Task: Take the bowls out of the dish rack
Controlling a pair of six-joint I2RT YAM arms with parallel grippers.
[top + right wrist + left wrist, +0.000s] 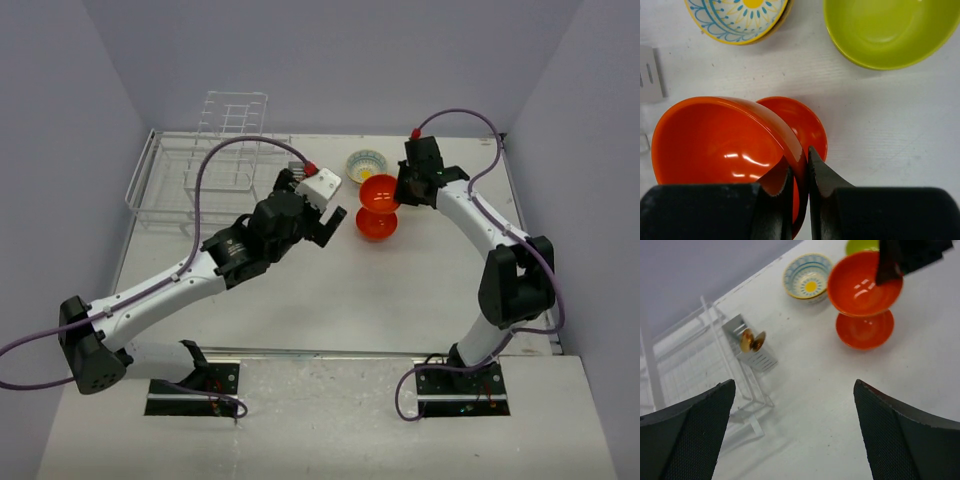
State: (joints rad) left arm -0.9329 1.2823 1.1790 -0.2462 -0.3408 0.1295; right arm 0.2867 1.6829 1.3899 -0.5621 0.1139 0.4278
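Pinching its rim, nearly shut, the right gripper (800, 162) holds a glossy orange-red round bowl (720, 140) over a second orange-red bowl (802, 117) on the white table (900, 130), a grip the right wrist view shows, beside a lime-green bowl (890, 30) and a flower-patterned bowl (740, 15); the left gripper (794, 390) gapes empty.

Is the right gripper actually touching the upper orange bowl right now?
Touching. The right wrist view shows the right gripper pinching the rim of the upper orange bowl from both sides, with no gap.

White table (330, 300), plain lavender-grey walls (350, 60) on 3 sides, 2 small gold-coloured round pieces (752, 340) side by side
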